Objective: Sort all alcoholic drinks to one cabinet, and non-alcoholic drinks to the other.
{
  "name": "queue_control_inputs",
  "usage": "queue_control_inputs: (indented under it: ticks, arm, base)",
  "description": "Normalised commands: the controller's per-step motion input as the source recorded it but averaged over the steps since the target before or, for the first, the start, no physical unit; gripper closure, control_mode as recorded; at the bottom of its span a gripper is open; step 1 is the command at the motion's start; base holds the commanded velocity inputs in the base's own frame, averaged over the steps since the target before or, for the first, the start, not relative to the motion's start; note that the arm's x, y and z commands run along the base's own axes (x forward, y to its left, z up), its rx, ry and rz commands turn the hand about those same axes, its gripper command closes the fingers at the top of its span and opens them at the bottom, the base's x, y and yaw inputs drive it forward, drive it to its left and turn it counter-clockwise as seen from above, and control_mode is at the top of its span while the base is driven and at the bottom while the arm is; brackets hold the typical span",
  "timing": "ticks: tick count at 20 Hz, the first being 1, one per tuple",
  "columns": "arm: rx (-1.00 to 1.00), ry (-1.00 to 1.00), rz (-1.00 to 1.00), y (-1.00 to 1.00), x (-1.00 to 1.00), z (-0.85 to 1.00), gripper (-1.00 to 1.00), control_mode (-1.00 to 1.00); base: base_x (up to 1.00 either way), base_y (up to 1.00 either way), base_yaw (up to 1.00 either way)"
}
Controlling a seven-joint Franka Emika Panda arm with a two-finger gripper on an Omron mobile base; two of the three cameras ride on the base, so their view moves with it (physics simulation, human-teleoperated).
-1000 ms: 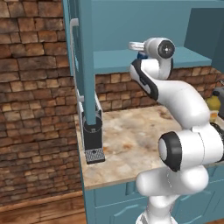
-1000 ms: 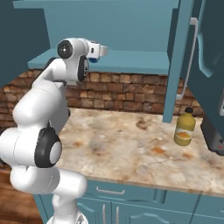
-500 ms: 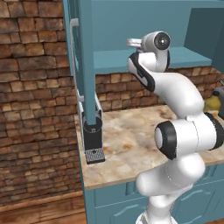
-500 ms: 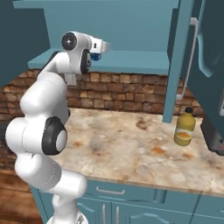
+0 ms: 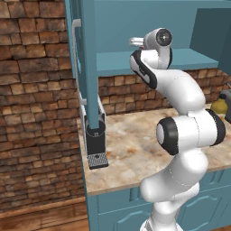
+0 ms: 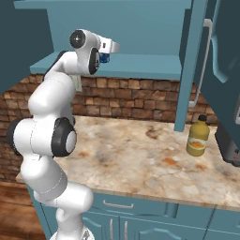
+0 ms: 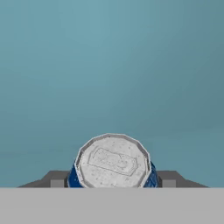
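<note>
My gripper [image 7: 112, 180] is raised to the open upper cabinet and is shut on the blue soda can [image 7: 113, 162], whose silver top faces the hand camera between the two dark fingers [image 7: 56, 179]. From the right base view, the can [image 6: 104, 57] shows as a blue patch under the white hand, just above the cabinet shelf [image 6: 145, 61]. The big yellow-orange juice bottle [image 6: 198, 137] stands upright on the counter at the right; in the left base view the bottle [image 5: 219, 105] peeks from behind the arm. The alcoholic drinks are out of view.
An open cabinet door [image 6: 191, 65] hangs edge-on between the shelf and the juice bottle; another open door [image 5: 88, 67] shows at the left. A dark coffee machine [image 5: 96, 144] stands on the marble counter [image 6: 140, 159]. Brick wall lies behind.
The arm has lifted and turned the hand, carrying the blue can higher and further in over the cabinet shelf. The juice bottle has not moved.
</note>
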Motion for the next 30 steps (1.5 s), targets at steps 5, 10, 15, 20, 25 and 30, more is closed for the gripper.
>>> queue_control_inputs:
  ticks: [5,10,15,20,25,30]
  arm:
    - [0.0,0.0,0.0,0.0,0.01,-0.06,-1.0,-1.0]
    - [0.0,-0.01,0.0,0.0,-0.12,-0.04,-1.0,-1.0]
    - [0.0,-0.02,0.0,0.0,-0.18,0.0,-1.0,-1.0]
    - [0.0,-0.01,0.0,0.0,-0.84,0.0,-1.0,-1.0]
    - [-0.02,0.0,-0.06,0.0,-1.0,-0.03,-1.0,-1.0]
    - [-0.02,0.0,-0.14,0.0,-1.0,-0.03,-1.0,-1.0]
  base:
    - [0.0,0.0,0.0]
    - [0.0,0.0,0.0]
    - [0.0,0.0,0.0]
    - [0.0,0.0,0.0]
    - [0.0,0.0,0.0]
    - [0.0,0.0,0.0]
